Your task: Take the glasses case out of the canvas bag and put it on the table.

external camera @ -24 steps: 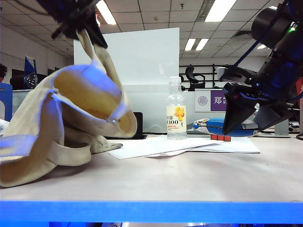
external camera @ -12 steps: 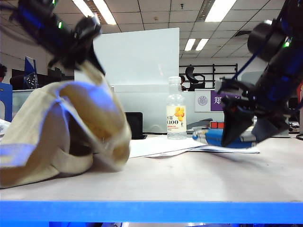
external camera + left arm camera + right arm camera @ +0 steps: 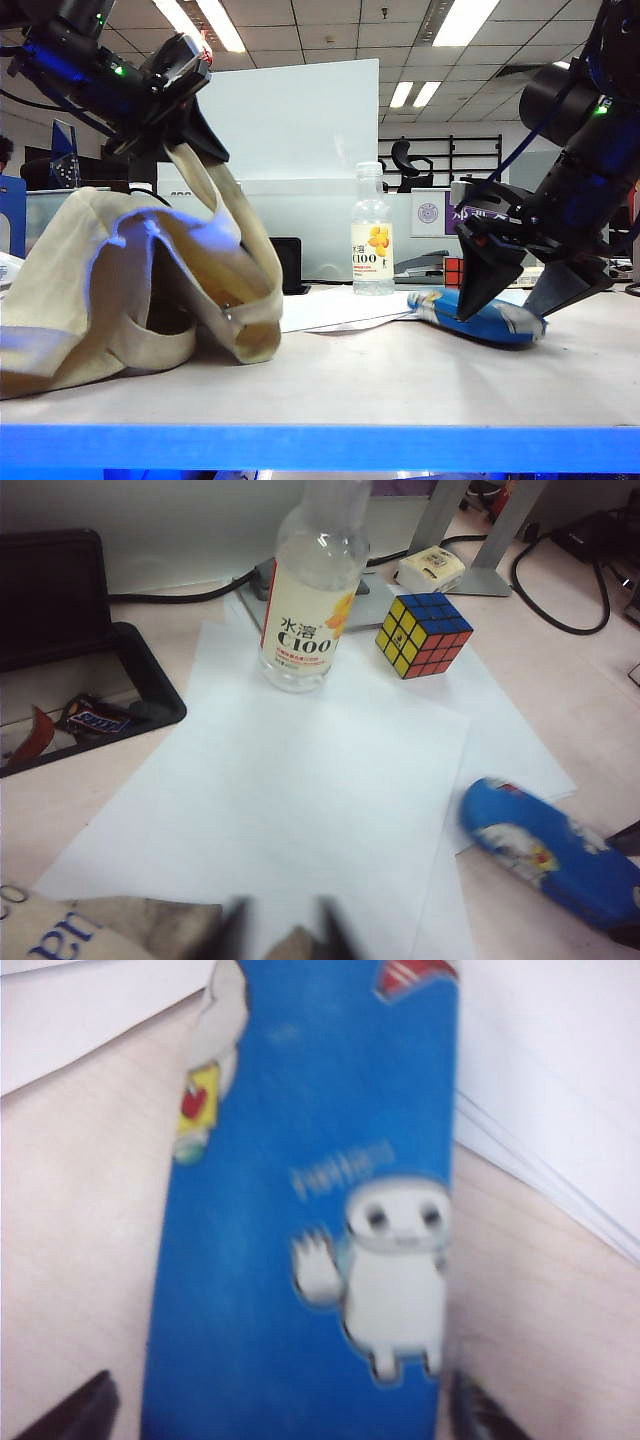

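Exterior view: my right gripper [image 3: 512,300] stood over the glasses case [image 3: 480,317], fingers spread wide and straddling it, one dark finger on either side; I could not tell whether either pad touched it. The case lay on the table [image 3: 400,380] at about 4 o'clock from the bottle [image 3: 372,243], one end over the white paper sheets [image 3: 340,308], well apart from the canvas bag [image 3: 140,290]. My left gripper [image 3: 195,125] hung high at about 10 o'clock from the bottle, with a strap of the bag running up into it; from here I could not tell whether the jaws pinched the strap or were letting it go. The bag slumped on the table, mouth gaping. Left wrist view: two blurred fingertips [image 3: 232,930] showed with a gap between them and bag fabric beside them; grip undecided. The case [image 3: 555,852] sat at 4 o'clock from the Rubik's cube [image 3: 423,633], partly on paper. Right wrist view: the case [image 3: 320,1210] filled the frame, flat on the table, with my finger tips [image 3: 70,1410] clear of both its long sides. Judgement: case is out of the bag and set down; placement looks done. Remaining: lift the right arm away, free the strap.
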Robot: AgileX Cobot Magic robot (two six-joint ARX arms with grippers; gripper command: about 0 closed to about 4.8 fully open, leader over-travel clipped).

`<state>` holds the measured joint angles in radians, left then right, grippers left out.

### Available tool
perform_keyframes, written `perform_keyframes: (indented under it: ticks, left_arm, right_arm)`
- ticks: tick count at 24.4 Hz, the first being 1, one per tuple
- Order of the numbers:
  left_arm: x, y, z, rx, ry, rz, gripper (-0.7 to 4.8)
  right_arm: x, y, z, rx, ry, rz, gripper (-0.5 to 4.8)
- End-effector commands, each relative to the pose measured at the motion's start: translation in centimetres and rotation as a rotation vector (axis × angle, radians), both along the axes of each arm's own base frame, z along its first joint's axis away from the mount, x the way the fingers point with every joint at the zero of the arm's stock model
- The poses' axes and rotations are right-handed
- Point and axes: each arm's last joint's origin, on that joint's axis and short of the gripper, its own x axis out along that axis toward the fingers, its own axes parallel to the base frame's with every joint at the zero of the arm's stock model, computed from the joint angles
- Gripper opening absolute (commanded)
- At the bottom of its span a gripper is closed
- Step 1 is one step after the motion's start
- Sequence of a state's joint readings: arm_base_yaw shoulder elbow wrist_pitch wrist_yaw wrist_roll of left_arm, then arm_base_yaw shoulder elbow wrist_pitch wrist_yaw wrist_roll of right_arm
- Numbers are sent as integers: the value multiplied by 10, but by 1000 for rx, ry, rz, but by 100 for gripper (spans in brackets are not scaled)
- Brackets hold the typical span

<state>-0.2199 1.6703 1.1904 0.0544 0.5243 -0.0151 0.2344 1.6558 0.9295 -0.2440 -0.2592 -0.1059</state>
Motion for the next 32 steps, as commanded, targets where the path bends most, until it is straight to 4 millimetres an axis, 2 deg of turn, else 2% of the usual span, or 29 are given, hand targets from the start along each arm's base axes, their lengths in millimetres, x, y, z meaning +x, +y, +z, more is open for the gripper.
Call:
perform_keyframes:
  ticks: [1, 4, 5, 7, 8, 12, 14, 16, 17, 20, 21, 22, 23, 25, 29, 32]
  left_arm:
    - [-1, 1, 10, -35, -75, -55, 113]
    - [-2, 0, 18, -65, -131, -107, 123]
    - [-2, -1, 20, -70, -138, -114, 148]
    - [-3, 0, 21, -76, -131, -117, 257]
    - [-4, 0, 21, -83, -122, -116, 283]
    - [-17, 1, 38, -118, -132, -193, 300]
    - [-31, 4, 58, -105, -197, -182, 273]
    - [-48, 10, 82, -48, -304, -103, 194]
    - [-57, 13, 93, -22, -354, -69, 172]
    - [-90, 25, 123, 2, -491, 50, 166]
    - [-99, 30, 128, 2, -521, 92, 143]
    - [-108, 37, 132, 4, -547, 133, 118]
    - [-120, 45, 134, 9, -567, 193, 93]
    - [-141, 57, 134, 3, -589, 269, 57]
    - [-195, 76, 124, 10, -664, 398, 48]
    - [-231, 88, 108, -3, -717, 511, 47]
  right_arm:
    - [2, 1, 6, 17, -35, 10, 447]
    - [1, 1, 13, 26, -66, 11, 479]
    - [0, 0, 17, 28, -78, 10, 479]
    - [-2, 0, 25, 38, -110, 12, 479]
    - [-2, 0, 29, 41, -125, 12, 479]
    - [-12, -2, 55, 77, -202, 19, 479]
    - [-21, -4, 73, 95, -267, 21, 479]
    - [-31, -6, 94, 114, -347, 22, 479]
    - [-36, -7, 104, 127, -388, 18, 479]
    - [-54, -12, 137, 178, -538, -3, 479]
    - [-60, -14, 147, 198, -586, -14, 470]
    - [-66, -15, 157, 212, -637, -17, 424]
    - [-74, -17, 168, 223, -702, -21, 348]
    - [-86, -21, 184, 234, -801, -41, 257]
    - [-115, -30, 212, 247, -975, -102, 236]
    - [-135, -35, 221, 264, -1032, -102, 182]
